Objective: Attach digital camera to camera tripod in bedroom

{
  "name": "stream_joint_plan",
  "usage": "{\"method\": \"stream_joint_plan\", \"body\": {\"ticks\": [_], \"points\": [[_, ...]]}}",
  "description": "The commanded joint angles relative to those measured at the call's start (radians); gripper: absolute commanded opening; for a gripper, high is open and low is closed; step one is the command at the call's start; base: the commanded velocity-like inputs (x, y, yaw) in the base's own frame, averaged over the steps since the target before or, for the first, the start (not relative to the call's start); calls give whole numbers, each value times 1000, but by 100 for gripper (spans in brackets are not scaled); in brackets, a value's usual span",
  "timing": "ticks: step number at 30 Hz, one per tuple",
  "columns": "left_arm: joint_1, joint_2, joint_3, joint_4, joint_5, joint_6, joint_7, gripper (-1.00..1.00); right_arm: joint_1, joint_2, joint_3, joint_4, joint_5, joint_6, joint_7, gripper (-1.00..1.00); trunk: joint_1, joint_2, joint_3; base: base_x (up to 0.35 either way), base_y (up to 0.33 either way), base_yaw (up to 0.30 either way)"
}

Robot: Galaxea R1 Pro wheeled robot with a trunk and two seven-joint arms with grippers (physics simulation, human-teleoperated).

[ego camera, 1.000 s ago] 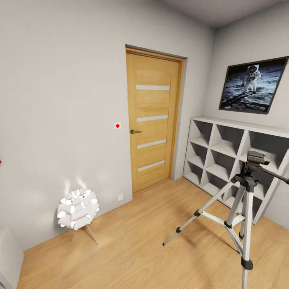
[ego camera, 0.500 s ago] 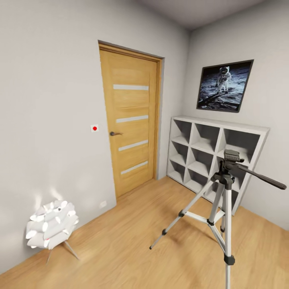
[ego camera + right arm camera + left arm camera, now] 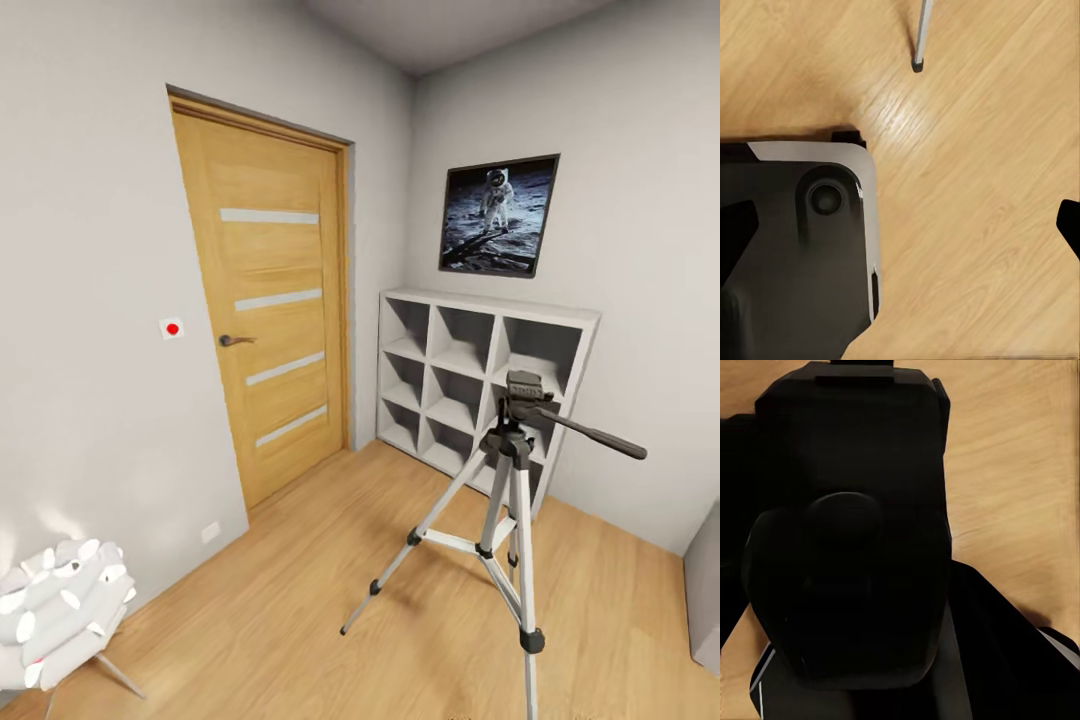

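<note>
End effector states: can't tell. Camera tripod (image 3: 508, 490) stands ahead, a bit right, so right arm's nearer.

Camera tripod (image 3: 510, 480) before shelf (image 3: 480, 370); door (image 3: 270, 300) left.

Pale grey walls, wood plank floor (image 3: 300, 610); wooden door (image 3: 268, 310), white cube shelf (image 3: 480, 375) right of it, astronaut poster (image 3: 497, 215) above shelf.

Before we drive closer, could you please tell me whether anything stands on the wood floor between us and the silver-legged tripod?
Nothing visible does: bare light wood plank floor lies before the silver-legged tripod.
</note>
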Motion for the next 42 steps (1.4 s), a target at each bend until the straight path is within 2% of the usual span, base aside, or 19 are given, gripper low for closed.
{"method": "stream_joint_plan", "body": {"ticks": [1,42], "points": [[0,0,-9,0,7,-2,-1,-100,-1,0,-9,2,7,-4,2,100,0,-1,0,6,0,-299],[0,0,-8,0,8,-3,0,-100,-1,0,-9,2,7,-7,2,100,0,-1,0,0,0,-299]]}}
